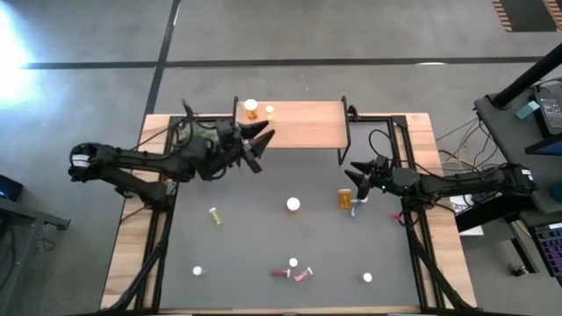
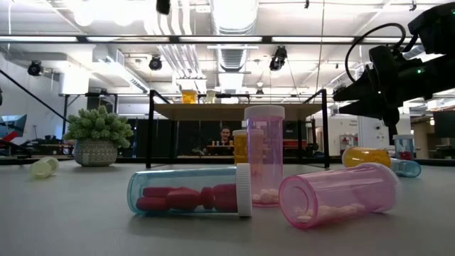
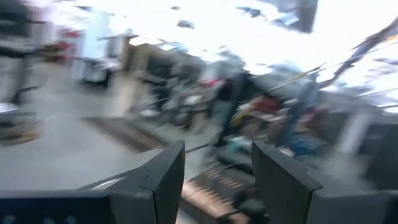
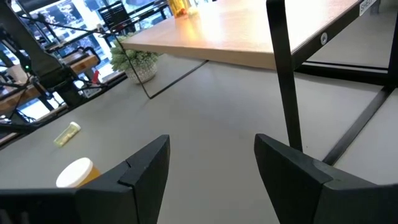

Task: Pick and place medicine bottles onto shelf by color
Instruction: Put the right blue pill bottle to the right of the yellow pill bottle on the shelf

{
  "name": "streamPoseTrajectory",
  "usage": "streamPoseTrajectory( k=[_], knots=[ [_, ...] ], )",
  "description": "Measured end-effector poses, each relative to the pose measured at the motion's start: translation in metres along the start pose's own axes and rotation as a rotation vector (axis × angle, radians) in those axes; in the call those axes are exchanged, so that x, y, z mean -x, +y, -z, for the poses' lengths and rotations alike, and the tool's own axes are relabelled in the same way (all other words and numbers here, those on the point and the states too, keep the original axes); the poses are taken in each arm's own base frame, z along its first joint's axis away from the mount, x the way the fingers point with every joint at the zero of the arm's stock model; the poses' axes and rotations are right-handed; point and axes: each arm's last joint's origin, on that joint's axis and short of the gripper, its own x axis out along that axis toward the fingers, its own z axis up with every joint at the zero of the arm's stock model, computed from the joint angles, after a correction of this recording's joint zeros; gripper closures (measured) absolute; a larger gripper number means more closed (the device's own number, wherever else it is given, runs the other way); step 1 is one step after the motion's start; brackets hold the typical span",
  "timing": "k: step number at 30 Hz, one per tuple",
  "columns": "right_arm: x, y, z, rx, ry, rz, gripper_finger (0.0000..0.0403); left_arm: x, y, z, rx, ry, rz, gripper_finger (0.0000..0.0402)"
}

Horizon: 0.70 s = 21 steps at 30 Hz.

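- The left gripper (image 1: pixel 263 140) hangs at the near left edge of the shelf (image 1: pixel 307 127), its fingers (image 3: pixel 163 177) spread with nothing between them.
- Just past those fingertips, on the shelf board, stand an orange bottle (image 1: pixel 251 109) and a small yellowish bottle (image 1: pixel 270 112), side by side.
- The right gripper (image 1: pixel 356 171) sits near the shelf's right front leg (image 4: pixel 285 74), fingers (image 4: pixel 146 165) parted and empty.
- Just beside the right fingertips an orange bottle with a white cap (image 1: pixel 345 198) lies on its side on the table (image 1: pixel 246 246); a small blue-tinted bottle (image 1: pixel 354 211) lies next to it.
- Farther from both grippers: a white-capped bottle (image 1: pixel 293 204) mid-table, a yellowish bottle on its side (image 1: pixel 214 215), two pink-red bottles (image 1: pixel 294 273) lying near the front edge, and three more white caps (image 1: pixel 198 271) (image 1: pixel 367 278).
- In the low view, the clear bottle with red pills (image 2: pixel 190 190) and the pink bottle (image 2: pixel 338 195) lie sideways; no label or writing can be read on any of them.
- A potted plant (image 2: pixel 97 135) stands at the table's far left.
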Motion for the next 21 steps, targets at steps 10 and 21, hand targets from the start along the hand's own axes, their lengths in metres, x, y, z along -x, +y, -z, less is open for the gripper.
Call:
streamPoseTrajectory(
  k=[10, 21],
  knots=[
    [0.000, -0.001, -0.001, 0.178, -0.005, 0.007, 0.0179, 0.000, -0.005, -0.004, 0.030, -0.037, 0.139, 0.0233],
    [0.005, 0.007, -0.031, -0.212, -0.310, -0.050, 0.0179, -0.001, -0.005, -0.002, 0.027, -0.032, 0.142, 0.0233]
  ],
)
